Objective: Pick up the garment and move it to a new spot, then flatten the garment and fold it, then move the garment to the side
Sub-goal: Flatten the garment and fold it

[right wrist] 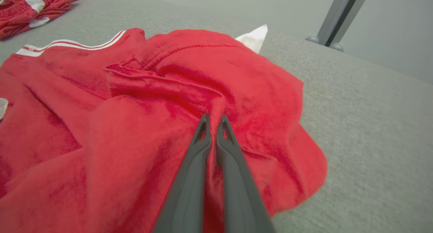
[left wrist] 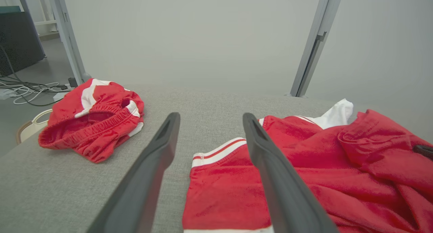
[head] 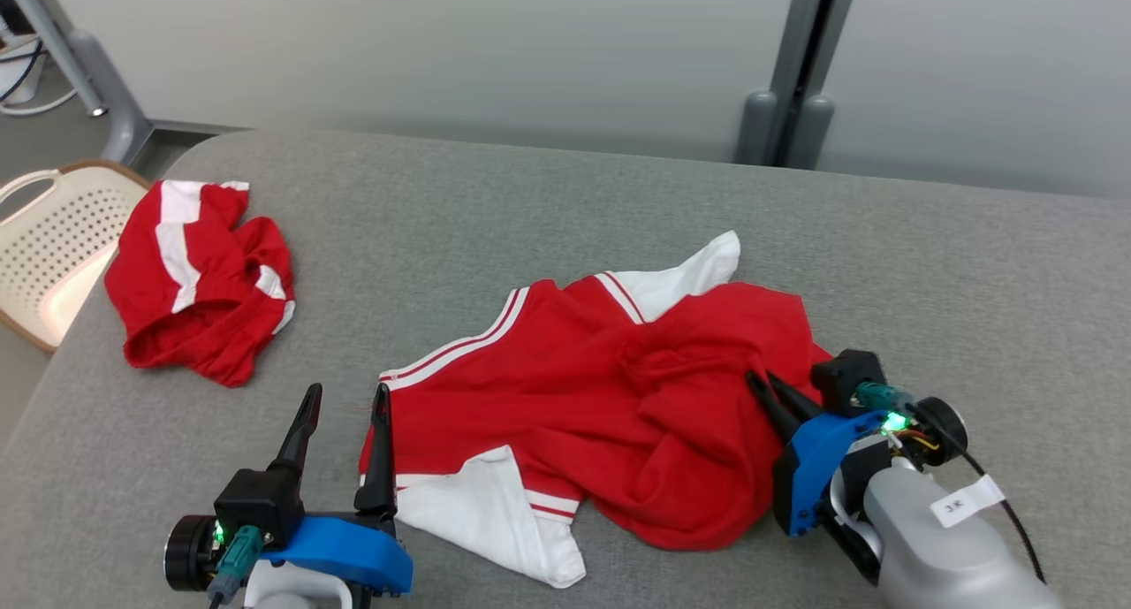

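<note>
Right wrist view: right gripper pinched tight on a red fold of the garment. Left gripper spread wide, empty, at its striped edge.

We log: red-and-white cloth jersey on grey fabric table; crumpled red-and-white shorts left of jersey; cream perforated plastic basket farther left, off-table.

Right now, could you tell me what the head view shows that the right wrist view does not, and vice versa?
Head view adds: the open left gripper by the red-and-white garment, at its striped hem, and a beige basket past the grey table at its left end. Right wrist view adds: a close look at a red fold pinched between the shut fingers of the right gripper. Both: that garment, the second red garment farther off, the table.
</note>
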Available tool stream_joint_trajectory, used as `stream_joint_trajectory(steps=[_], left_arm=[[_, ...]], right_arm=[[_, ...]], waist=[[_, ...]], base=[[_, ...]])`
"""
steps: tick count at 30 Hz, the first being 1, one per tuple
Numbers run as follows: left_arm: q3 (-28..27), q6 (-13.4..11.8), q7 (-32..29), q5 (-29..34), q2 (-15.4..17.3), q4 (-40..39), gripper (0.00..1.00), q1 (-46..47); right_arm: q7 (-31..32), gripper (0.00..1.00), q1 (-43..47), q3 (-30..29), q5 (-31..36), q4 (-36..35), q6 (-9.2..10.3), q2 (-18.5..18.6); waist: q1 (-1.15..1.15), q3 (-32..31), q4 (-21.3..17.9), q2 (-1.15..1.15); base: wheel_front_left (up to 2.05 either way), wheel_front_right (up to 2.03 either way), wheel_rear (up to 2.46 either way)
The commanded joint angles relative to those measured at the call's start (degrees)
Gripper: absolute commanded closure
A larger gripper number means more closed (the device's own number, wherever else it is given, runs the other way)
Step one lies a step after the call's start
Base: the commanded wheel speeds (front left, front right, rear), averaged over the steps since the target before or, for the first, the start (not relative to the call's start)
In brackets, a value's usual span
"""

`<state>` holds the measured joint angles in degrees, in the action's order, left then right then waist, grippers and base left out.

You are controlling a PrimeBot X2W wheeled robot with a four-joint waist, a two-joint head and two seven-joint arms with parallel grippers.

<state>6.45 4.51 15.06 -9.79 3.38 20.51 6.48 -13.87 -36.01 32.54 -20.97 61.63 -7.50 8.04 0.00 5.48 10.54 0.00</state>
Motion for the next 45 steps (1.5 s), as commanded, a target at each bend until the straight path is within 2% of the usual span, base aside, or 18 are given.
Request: stream_joint_trajectory(steps=[1, 5, 9, 12, 18, 22, 23, 24, 25, 33, 40, 45], left_arm=[[-0.27, 0.09, 0.16, 0.12, 0.02, 0.1, 0.0, -0.47], [-0.73, 0.18, 0.16, -0.02, -0.08, 0.08, 0.0, -1.32], [-1.0, 0.25, 0.16, -0.29, -0.15, 0.01, 0.0, -1.38], [-0.89, 0.21, 0.16, -0.3, -0.25, -0.02, 0.0, -0.7], [-0.93, 0.31, 0.16, -0.02, -0.3, 0.08, 0.0, 0.02], [-0.95, 0.35, 0.16, 0.16, -0.36, 0.22, 0.0, 0.5], [-1.1, 0.35, 0.16, 0.18, -0.37, 0.18, 0.0, 0.5], [-1.19, 0.39, 0.16, 0.25, -0.37, 0.16, 0.0, 0.48], [-1.21, 0.43, 0.16, 0.35, -0.38, 0.18, 0.0, 0.47], [-1.39, 0.75, 0.16, 0.87, -0.39, 0.31, 0.0, 0.45], [-1.59, 0.99, 0.16, 1.35, -0.4, 0.29, 0.0, 0.01], [-1.94, 1.01, 0.16, 1.72, -0.36, 0.29, 0.0, -0.31]], right_arm=[[-0.82, 1.0, 0.79, -0.37, -1.45, -1.81, 0.01, 1.4], [-1.32, 1.0, 4.48, -2.1, -4.46, -8.64, 0.01, 4.11], [-1.36, 1.0, 10.44, -6.76, -5.64, -18.5, 0.01, 7.41], [-1.36, 1.0, 15.72, -11.21, -6.85, -24.85, 0.01, 7.96], [-1.38, 1.0, 24.26, -18.43, -7.97, -31.61, 0.01, 6.43], [-1.37, 1.0, 30.08, -24.06, -6.82, -34.74, 0.01, 3.77], [-1.36, 0.96, 31.14, -25.15, -5.95, -35.53, 0.01, 3.2], [-1.36, 0.55, 31.92, -25.88, -4.78, -36.39, 0.01, 2.82], [-1.36, 0.0, 32.51, -26.71, -3.67, -37.31, 0.01, 2.3], [-1.36, 0.0, 34.31, -31.55, 4.95, -49.81, 0.01, -0.72], [-1.35, 0.0, 35.81, -29.85, 11.42, -61.13, 0.01, -2.78], [-1.35, 0.0, 37.93, -27.69, 14.08, -62.97, 0.01, -3.99]], waist=[[0.0, -0.9, -1.44, 0.0], [0.0, -1.41, -4.17, 0.0], [0.0, -0.94, -6.76, 0.0], [0.0, -0.17, -8.16, 0.0], [0.0, 0.95, -9.58, 0.0], [0.0, 1.16, -9.71, 0.0], [0.0, 1.2, -9.83, 0.0], [0.0, 1.21, -9.89, 0.0], [0.0, 1.24, -9.89, 0.0], [0.0, 0.85, -9.53, 0.0], [0.0, 0.33, -8.51, 0.0], [0.0, 0.04, -7.82, 0.0]], base=[[0.0, 0.0, 0.0], [0.0, 0.0, 0.0], [0.0, 0.0, 0.0], [0.0, 0.0, 0.0], [0.0, 0.0, 0.0], [0.0, 0.0, 0.0], [0.0, 0.0, 0.0], [0.0, 0.0, 0.0], [0.0, 0.0, 0.0], [0.0, 0.0, 0.0], [0.0, 0.0, 0.0], [0.0, 0.0, 0.0]])
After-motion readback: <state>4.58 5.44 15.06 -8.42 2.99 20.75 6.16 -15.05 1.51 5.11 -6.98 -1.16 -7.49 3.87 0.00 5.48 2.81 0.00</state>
